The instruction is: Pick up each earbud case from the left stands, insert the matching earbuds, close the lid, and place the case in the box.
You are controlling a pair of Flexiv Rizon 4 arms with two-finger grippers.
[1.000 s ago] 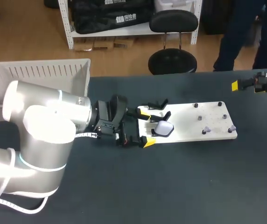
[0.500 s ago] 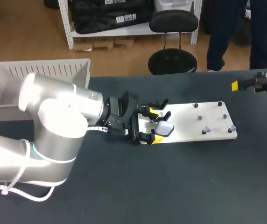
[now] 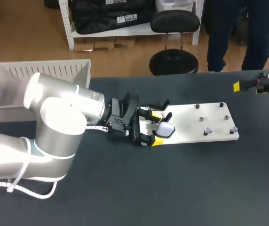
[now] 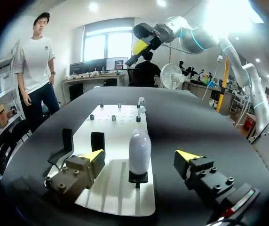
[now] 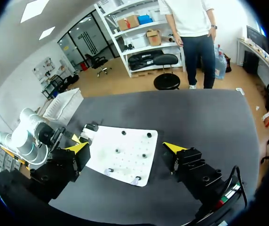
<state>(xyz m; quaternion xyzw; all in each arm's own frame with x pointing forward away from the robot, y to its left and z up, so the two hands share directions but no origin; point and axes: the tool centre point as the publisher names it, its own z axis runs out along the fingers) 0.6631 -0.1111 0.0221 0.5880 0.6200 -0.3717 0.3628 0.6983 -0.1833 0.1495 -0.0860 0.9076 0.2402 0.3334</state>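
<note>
One earbud case [image 4: 139,149]: closed, upright on its stand [image 4: 138,177] at white board's [image 3: 191,123] left end.
Left gripper [image 3: 154,127]: spread wide, one finger either side of case, neither touching, gripping nothing.
Right gripper [image 5: 126,147]: wide open, empty, at table's [image 3: 195,179] right edge, well apart from board.
Box [image 3: 40,75]: back left corner.

Glossy white earbud case [image 4: 139,148], matt white board [image 4: 118,190], matt dark tabletop [image 3: 195,179].
</note>
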